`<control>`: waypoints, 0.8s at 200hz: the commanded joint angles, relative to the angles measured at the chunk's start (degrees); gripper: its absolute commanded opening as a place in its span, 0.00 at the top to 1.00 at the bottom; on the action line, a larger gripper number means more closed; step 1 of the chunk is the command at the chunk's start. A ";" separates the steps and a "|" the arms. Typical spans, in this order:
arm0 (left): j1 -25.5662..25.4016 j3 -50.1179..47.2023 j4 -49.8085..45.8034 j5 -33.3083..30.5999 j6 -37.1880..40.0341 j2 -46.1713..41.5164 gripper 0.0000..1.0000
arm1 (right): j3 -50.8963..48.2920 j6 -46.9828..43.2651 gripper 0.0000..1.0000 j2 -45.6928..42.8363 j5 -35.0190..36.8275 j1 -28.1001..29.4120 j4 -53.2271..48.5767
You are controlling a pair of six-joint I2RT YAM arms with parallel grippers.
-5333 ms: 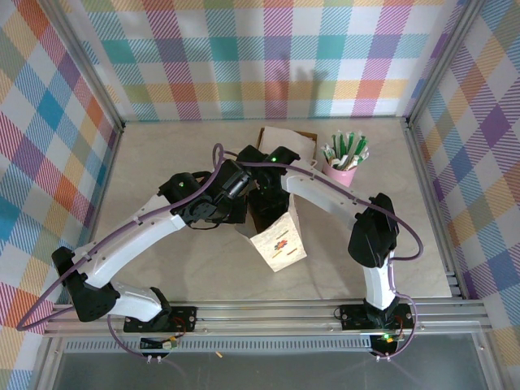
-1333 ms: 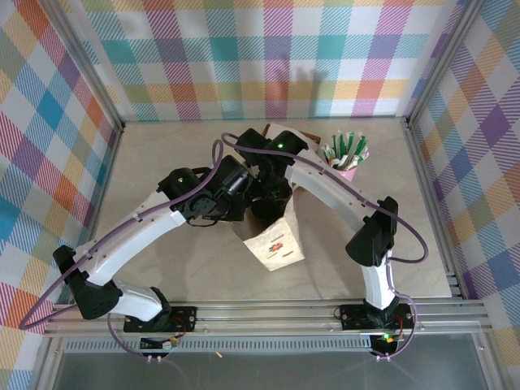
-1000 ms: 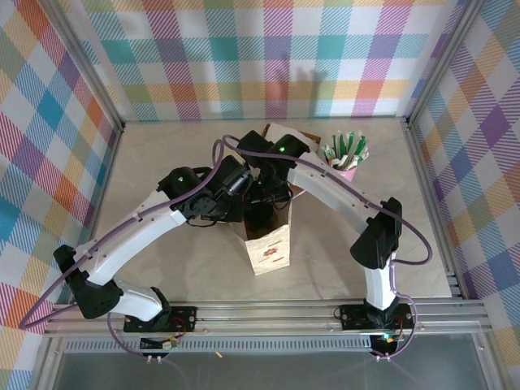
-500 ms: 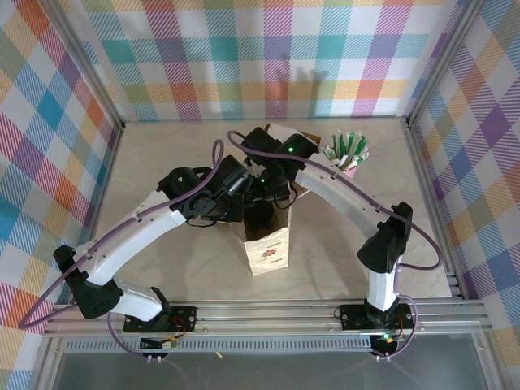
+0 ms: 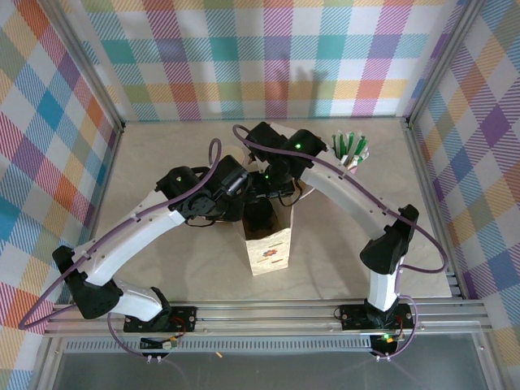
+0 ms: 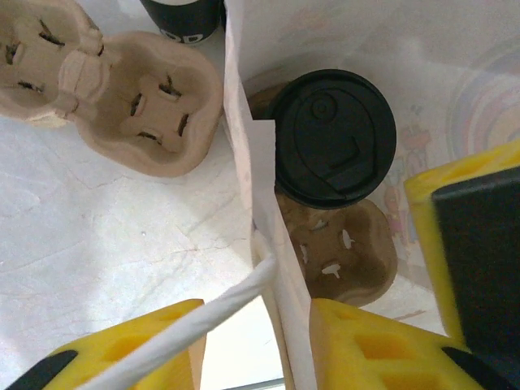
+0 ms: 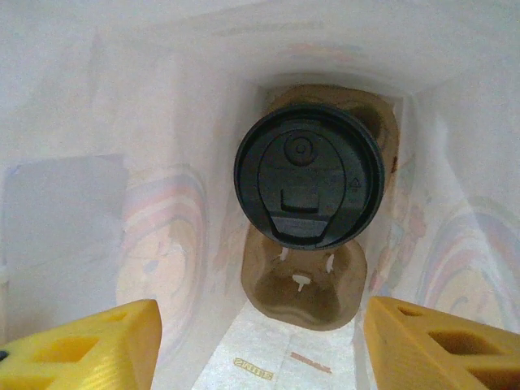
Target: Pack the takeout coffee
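The main part of the job looks done. The small dark paper takeout coffee with the round black plastic lid (image 7: pixel 309 175) stands upright at the bottom of the tall white paper bag (image 5: pixel 268 252). It is seated in a brown moulded-pulp cup carrier (image 7: pixel 305 284). In the right wrist view the cup fills the pocket at 12 o'clock, and the pocket at 6 o'clock is empty.

The bag stands upright near the middle of the table with its mouth open, and both arms meet above it.

The right gripper (image 7: pixel 260 341) hangs over the mouth, looking straight down. Its yellow fingers are spread wide with nothing between them, well clear of the lid.

The left gripper (image 6: pixel 256 341) sits at the bag's 9 o'clock side. Its fingers are parted, one outside and one inside the thin paper wall, and they appear to straddle it rather than pinch it.

Outside the bag, at about 10 o'clock in the left wrist view, a second brown pulp carrier (image 6: pixel 138 106) lies empty on the pale table. The pink cup of green-and-white sticks (image 5: pixel 348 154) stands at roughly 1 o'clock from the bag.

What is left seems small: both arms need to lift clear without tipping the bag. The pictures do not show whether the top must also be closed.
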 commanded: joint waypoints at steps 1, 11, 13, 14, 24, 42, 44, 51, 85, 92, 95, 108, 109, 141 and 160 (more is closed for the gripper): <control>-0.09 1.99 0.16 -0.55 -0.32 -0.57 0.59 | 3.41 0.53 0.33 -2.04 0.52 0.29 -0.80; -0.09 2.27 0.36 -0.48 -0.37 -0.53 0.58 | 3.88 0.35 0.33 -2.11 0.83 0.32 -0.90; -0.08 2.30 0.34 -0.54 -0.37 -0.60 0.58 | 4.07 0.32 0.33 -2.02 0.90 0.35 -0.93; -0.13 2.35 0.38 -0.52 -0.37 -0.56 0.58 | 4.16 0.34 0.33 -2.01 0.91 0.36 -0.98; -0.08 2.62 0.64 -0.72 -0.37 -0.76 0.57 | 4.85 0.15 0.33 -2.08 1.01 0.28 -1.24; -0.10 2.58 1.46 -1.18 -0.44 -1.36 0.55 | 5.47 0.14 0.33 -2.06 1.02 0.28 -1.19; -0.04 2.51 1.63 -1.20 -0.43 -1.48 0.54 | 5.48 0.11 0.33 -2.08 1.01 0.28 -1.14; -0.05 2.33 2.30 -1.36 -0.28 -1.90 0.54 | 5.48 0.10 0.34 -2.11 0.93 0.28 -0.83; 0.18 1.31 4.50 -1.90 -0.45 -3.60 0.52 | 7.09 -0.34 0.35 -2.08 2.56 0.28 -1.16; 0.14 1.18 4.79 -1.85 -0.41 -3.94 0.52 | 7.27 -0.36 0.35 -2.15 2.76 0.28 -1.20; 0.18 1.17 4.90 -1.82 -0.37 -3.98 0.52 | 7.36 -0.45 0.35 -2.15 2.89 0.30 -1.24; 0.18 0.76 5.69 -1.65 -0.44 -4.50 0.52 | 7.54 -0.35 0.36 -2.30 3.44 0.29 -1.47; 0.14 0.70 5.74 -1.65 -0.40 -4.58 0.52 | 7.52 -0.34 0.36 -2.32 3.45 0.28 -1.51; 0.17 -1.01 8.24 -0.73 -1.39 -6.03 0.52 | 7.24 -0.68 0.36 -2.88 4.89 0.21 -1.16; 0.18 -2.60 9.82 0.11 -2.49 -7.05 0.52 | 7.02 -0.87 0.36 -3.46 5.76 0.19 -0.88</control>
